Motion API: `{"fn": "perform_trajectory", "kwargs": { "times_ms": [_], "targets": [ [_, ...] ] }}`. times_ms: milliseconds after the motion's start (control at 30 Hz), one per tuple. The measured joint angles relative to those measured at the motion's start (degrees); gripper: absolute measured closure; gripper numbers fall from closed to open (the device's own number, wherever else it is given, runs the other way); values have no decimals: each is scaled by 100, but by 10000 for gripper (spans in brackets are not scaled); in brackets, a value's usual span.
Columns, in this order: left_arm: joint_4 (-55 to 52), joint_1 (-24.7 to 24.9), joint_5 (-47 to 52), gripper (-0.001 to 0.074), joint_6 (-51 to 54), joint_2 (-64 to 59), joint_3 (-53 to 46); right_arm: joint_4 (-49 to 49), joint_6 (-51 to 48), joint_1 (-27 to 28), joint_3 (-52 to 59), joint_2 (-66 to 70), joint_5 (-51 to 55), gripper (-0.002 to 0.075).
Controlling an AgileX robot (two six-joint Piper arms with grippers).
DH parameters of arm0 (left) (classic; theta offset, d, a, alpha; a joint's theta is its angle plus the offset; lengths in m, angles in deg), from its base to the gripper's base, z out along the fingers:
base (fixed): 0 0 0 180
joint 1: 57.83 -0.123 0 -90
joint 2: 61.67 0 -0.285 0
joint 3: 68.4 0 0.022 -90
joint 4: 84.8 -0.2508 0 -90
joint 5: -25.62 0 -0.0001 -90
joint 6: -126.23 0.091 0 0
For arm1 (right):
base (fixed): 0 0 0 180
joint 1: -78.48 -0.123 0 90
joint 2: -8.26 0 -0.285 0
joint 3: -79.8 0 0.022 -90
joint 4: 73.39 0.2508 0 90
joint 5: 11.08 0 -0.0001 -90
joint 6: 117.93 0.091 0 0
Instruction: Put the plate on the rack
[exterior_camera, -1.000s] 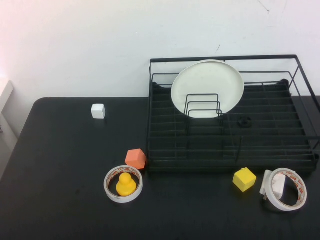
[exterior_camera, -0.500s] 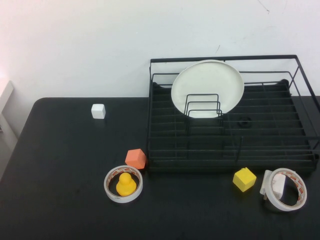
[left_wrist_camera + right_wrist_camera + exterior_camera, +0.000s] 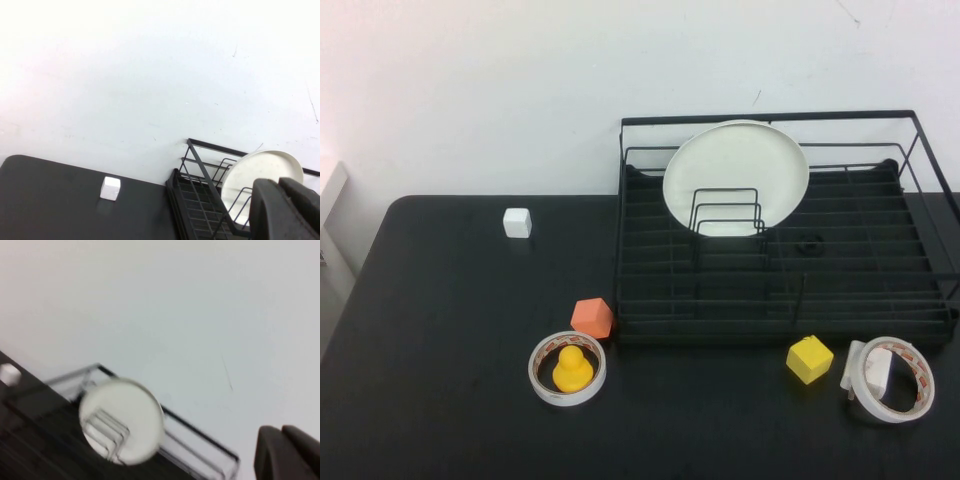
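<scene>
Plate (image 3: 735, 175) upright in rack (image 3: 785, 290), leaning behind loop dividers (image 3: 725, 212); unmoved over last second, so placement judged done. Left gripper (image 3: 287, 210) clenched, empty, raised well clear. Right gripper (image 3: 287, 452) clenched, empty, also aloft. Around: tape ring (image 3: 566, 368) holding duck (image 3: 571, 370), orange block (image 3: 591, 318), yellow block (image 3: 809, 359), white cube (image 3: 517, 222). Nothing obstructing.

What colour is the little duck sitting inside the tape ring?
The duck is yellow, inside the tape ring; the high view shows it best.
</scene>
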Motion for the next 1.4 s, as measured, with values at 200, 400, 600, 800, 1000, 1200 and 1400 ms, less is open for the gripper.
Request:
{"fn": "perform_trajectory", "kwargs": {
  "times_ms": [200, 400, 600, 800, 1000, 1200, 1400],
  "targets": [
    [0, 0, 0, 736, 0, 0, 0, -2842, 3214, 0, 704, -531, -149, 727],
    [0, 0, 0, 736, 0, 0, 0, -6138, 7029, 0, 1591, -1297, -902, 727],
    [0, 0, 0, 736, 0, 0, 0, -6858, 8579, 0, 2715, -1835, -2452, 727],
    [0, 0, 0, 736, 0, 0, 0, -6823, 8703, -256, 2875, -1849, -2024, 727],
    [0, 0, 0, 736, 0, 0, 0, -6905, 9088, -947, 2875, -1849, -1344, 727],
    [0, 0, -2, 736, 19, 0, 0, -7149, 9410, -1054, 2864, -1849, -1091, 728],
    [0, 0, -2, 736, 19, 0, 0, -7127, 9504, -1054, 2855, -1849, -1053, 728]
  ]
}}
